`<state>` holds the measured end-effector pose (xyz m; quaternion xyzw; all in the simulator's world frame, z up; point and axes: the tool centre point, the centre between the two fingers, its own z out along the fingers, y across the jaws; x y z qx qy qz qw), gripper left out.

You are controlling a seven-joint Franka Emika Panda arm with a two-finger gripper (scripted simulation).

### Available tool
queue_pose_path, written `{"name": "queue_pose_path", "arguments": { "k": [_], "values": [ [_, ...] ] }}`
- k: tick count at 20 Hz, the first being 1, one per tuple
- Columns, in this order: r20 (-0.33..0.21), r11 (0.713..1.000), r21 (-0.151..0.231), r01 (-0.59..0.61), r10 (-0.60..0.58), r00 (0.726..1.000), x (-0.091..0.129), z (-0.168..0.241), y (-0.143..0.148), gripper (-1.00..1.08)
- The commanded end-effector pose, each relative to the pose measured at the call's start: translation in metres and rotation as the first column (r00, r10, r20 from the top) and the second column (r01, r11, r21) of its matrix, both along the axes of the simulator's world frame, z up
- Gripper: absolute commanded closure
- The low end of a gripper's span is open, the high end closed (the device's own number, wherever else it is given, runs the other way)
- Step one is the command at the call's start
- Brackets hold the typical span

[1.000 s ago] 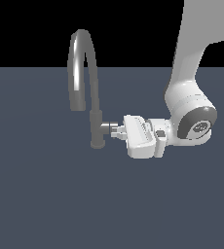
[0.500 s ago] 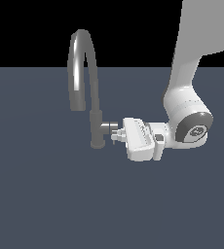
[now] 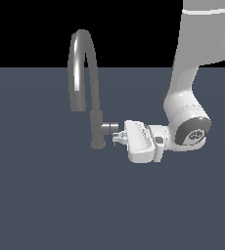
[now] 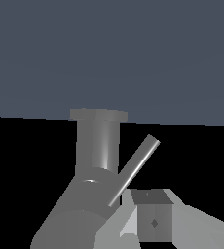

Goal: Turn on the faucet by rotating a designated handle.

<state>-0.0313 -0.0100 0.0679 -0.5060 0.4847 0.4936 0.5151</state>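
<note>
A grey brushed-metal faucet post [image 4: 98, 146] is seen close up, ending in a flat flange against the slate-blue worktop [image 4: 114, 53]. A thin grey metal pin lever [image 4: 136, 168] is tilted across it, and one pale grey gripper fingertip [image 4: 153, 221] is seen just beside the lever.

A flat, matte slate-blue floor surface [image 3: 46, 205] is stretching across the lower part of the exterior view, meeting a plain black void backdrop [image 3: 26, 29] along a straight horizon; soft, even light is falling throughout.
</note>
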Motion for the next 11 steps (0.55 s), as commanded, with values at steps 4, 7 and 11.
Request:
{"name": "queue_pose_path", "arguments": {
  "k": [4, 7, 11],
  "values": [
    [-0.023, 1.000, -0.011, 0.005, -0.006, 1.000, 0.008, -0.024, 0.003, 1.08],
    [-0.033, 1.000, -0.014, 0.007, -0.008, 0.999, 0.012, -0.035, 0.003, 1.08],
    [-0.043, 1.000, -0.018, 0.009, -0.010, 0.999, 0.016, -0.045, 0.004, 1.08]
  ]
}}
